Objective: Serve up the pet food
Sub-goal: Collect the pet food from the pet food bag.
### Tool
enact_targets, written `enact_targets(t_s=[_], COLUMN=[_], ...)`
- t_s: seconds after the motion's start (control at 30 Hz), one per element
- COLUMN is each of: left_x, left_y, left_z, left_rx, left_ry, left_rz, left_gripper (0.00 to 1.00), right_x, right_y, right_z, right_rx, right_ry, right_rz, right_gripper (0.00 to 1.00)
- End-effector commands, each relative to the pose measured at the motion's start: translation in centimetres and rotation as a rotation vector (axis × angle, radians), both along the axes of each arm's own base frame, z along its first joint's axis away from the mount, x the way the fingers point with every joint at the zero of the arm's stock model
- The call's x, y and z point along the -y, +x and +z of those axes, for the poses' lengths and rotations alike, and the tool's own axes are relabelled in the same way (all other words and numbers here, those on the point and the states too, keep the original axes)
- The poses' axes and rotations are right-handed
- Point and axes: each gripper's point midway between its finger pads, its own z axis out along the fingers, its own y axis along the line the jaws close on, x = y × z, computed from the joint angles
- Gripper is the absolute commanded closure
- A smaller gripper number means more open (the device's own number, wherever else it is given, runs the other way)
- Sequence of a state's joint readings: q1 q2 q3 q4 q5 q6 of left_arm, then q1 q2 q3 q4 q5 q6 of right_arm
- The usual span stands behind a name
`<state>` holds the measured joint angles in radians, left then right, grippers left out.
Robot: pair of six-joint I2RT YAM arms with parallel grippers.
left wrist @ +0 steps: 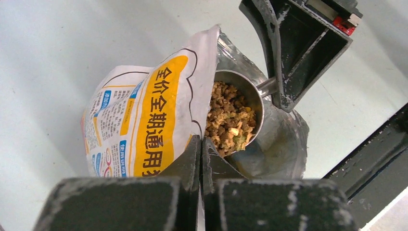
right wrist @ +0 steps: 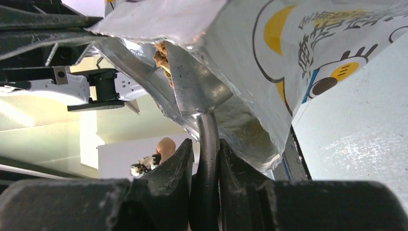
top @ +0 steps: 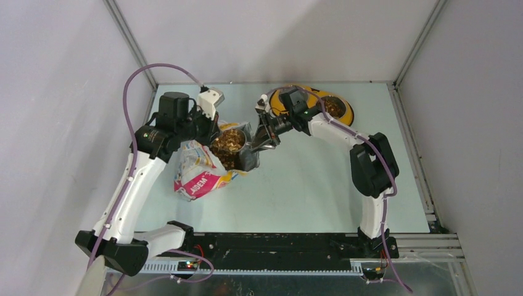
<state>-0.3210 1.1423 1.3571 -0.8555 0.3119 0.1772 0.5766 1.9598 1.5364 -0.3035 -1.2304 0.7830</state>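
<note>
— What did the overhead view give you?

— Your left arm (top: 132, 185) reached forward and bent in to the bag (top: 200, 172) lying on the table (top: 308, 185). Your right arm (top: 370, 166) curled back from beside the yellow feeder (top: 342, 111), wrist angled down at the bag's mouth. Pet food (top: 227, 143) showed in the opening, but you could read neither grip from there.

— And your left wrist camera?

— It showed the left gripper (left wrist: 201, 154) pinched together on the bag's lip. It also showed the scoop (left wrist: 257, 103) inside the mouth, heaped with pet food, which was not clear from above.

— The right wrist?

— There too you saw the right gripper (right wrist: 207, 159) clamped on the scoop's handle, with the bowl reaching into the foil lining and a little pet food past its edge.
</note>
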Motion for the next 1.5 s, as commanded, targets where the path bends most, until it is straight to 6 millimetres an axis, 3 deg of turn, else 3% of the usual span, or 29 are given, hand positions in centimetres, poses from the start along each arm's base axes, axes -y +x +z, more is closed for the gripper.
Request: enact_targets(t_s=[0.0, 0.17, 0.4, 0.47, 0.53, 0.6, 0.67, 0.77, 0.9, 0.97, 1.1, 1.17, 1.2, 1.3, 1.33, 1.43, 1.47], left_x=[1.0, 1.1, -0.1, -0.5, -0.7, -0.9, -1.0, -1.4, -2.9, -3.5, -4.5, -4.9, -5.0, -5.7, -5.8, -5.8, -5.8], left_y=[-1.2, -1.2, 0.0, 0.2, 0.2, 0.0, -0.2, 0.0, 1.1, 1.6, 2.3, 2.6, 2.7, 3.2, 3.3, 3.4, 3.3], left_z=[2.7, 1.8, 1.4, 1.4, 1.3, 1.1, 0.5, -0.4, -1.4, -1.8, -2.4, -2.6, -2.7, -2.1, -1.8, -0.6, -0.5], left_rx=[0.055, 0.038, 0.056, 0.064, 0.063, 0.053, 0.034, 0.015, 0.024, 0.027, 0.025, 0.024, 0.026, 0.067, 0.081, 0.122, 0.126], left_ry=[-0.072, -0.072, -0.023, -0.006, 0.012, 0.028, 0.049, 0.092, 0.172, 0.198, 0.246, 0.268, 0.274, 0.282, 0.281, 0.257, 0.25], left_rz=[-0.065, -0.067, 0.013, 0.03, 0.028, 0.02, 0.011, 0.027, 0.111, 0.145, 0.192, 0.212, 0.217, 0.26, 0.27, 0.283, 0.279], left_gripper=[1.0, 1.0, 0.96, 0.79, 0.41, 0.25, 0.18, 0.17, 0.22, 0.32, 0.62, 0.81, 0.94, 1.0, 1.0, 1.0, 1.0], right_x=[-1.3, -3.1, -5.6, -5.9, -6.0, -6.0, -5.9, -5.9, -6.0, -5.9, -5.6, -5.4, -5.2, -4.9, -5.1, -5.2, -4.9], right_y=[0.1, 0.2, -0.4, -0.3, -0.1, 0.5, 0.9, 0.9, 0.6, 0.6, 0.4, 0.4, 0.3, 0.9, 1.4, 0.5, 0.7], right_z=[4.3, 5.0, 3.7, 4.0, 4.4, 4.8, 5.2, 5.6, 5.7, 5.7, 6.2, 6.5, 6.9, 6.1, 5.0, 4.3, 3.2], right_rx=[0.136, 0.174, 0.261, 0.268, 0.274, 0.287, 0.289, 0.282, 0.252, 0.238, 0.216, 0.208, 0.204, 0.279, 0.324, 0.248, 0.242], right_ry=[0.09, 0.051, -0.064, -0.06, -0.056, -0.057, -0.049, -0.035, -0.015, -0.007, 0.015, 0.028, 0.04, -0.021, -0.082, -0.04, -0.119], right_rz=[0.028, 0.02, 0.021, 0.018, 0.011, -0.005, -0.014, -0.012, 0.0, 0.004, 0.007, 0.008, 0.013, -0.024, -0.054, -0.01, -0.048], right_gripper=[1.0, 1.0, 1.0, 1.0, 1.0, 1.0, 1.0, 1.0, 1.0, 1.0, 1.0, 1.0, 1.0, 1.0, 1.0, 1.0, 1.0])
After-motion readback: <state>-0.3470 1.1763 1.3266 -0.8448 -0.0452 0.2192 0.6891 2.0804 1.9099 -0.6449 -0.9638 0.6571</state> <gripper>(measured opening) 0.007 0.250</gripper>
